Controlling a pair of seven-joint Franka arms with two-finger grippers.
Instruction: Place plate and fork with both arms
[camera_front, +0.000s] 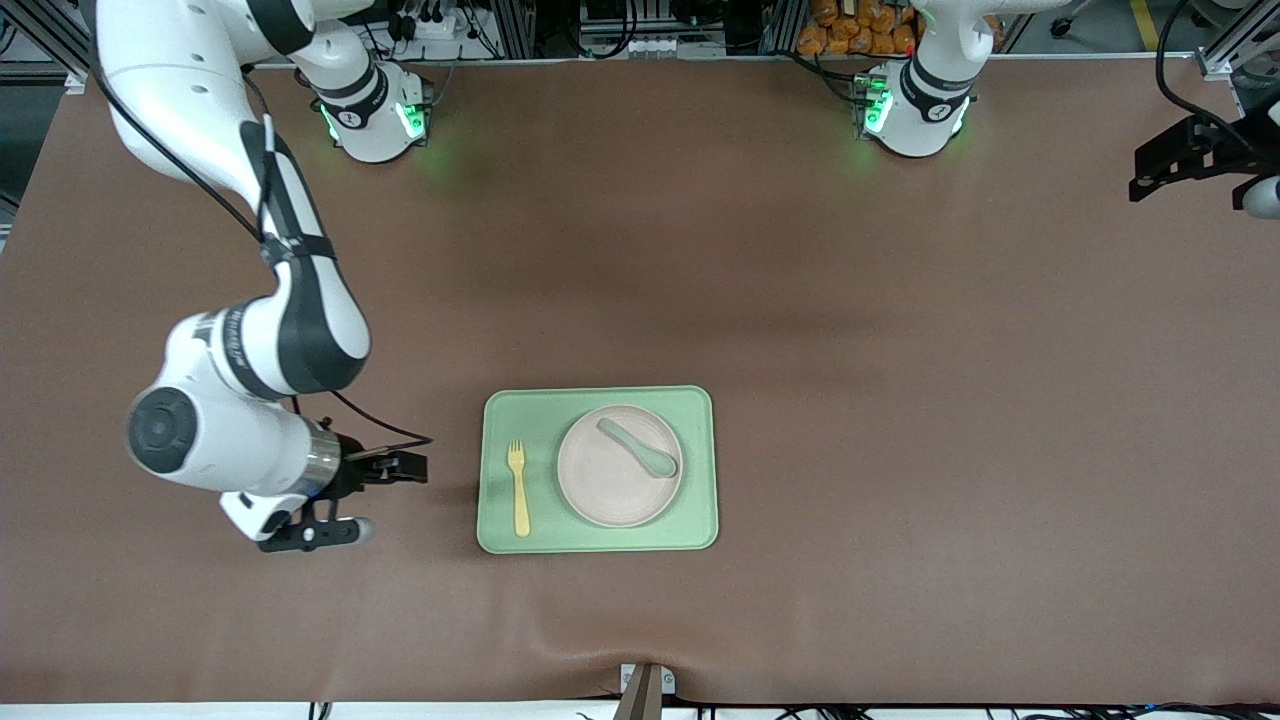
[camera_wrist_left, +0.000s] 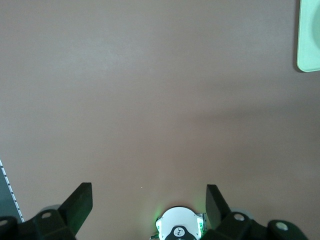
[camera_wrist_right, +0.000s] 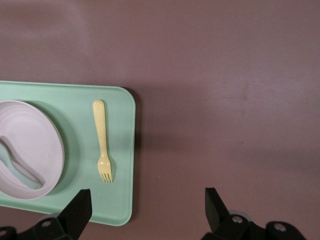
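A robotics lab: two arm bases (camera_front: 375, 115) bolted at a brown-covered table (camera_front: 800, 300), cables and aluminium framing (camera_front: 520, 25) alongside.

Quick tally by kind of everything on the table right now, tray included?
Tray: 1
Plate: 1
Fork: 1
Spoon: 1
Total: 4

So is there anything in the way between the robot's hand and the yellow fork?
Nothing visible is. The right end effector is open over bare table beside the tray, toward the right arm's end. The fork lies flat on the tray next to the plate, with nothing on top of it. The left end effector waits open, away from the tray.
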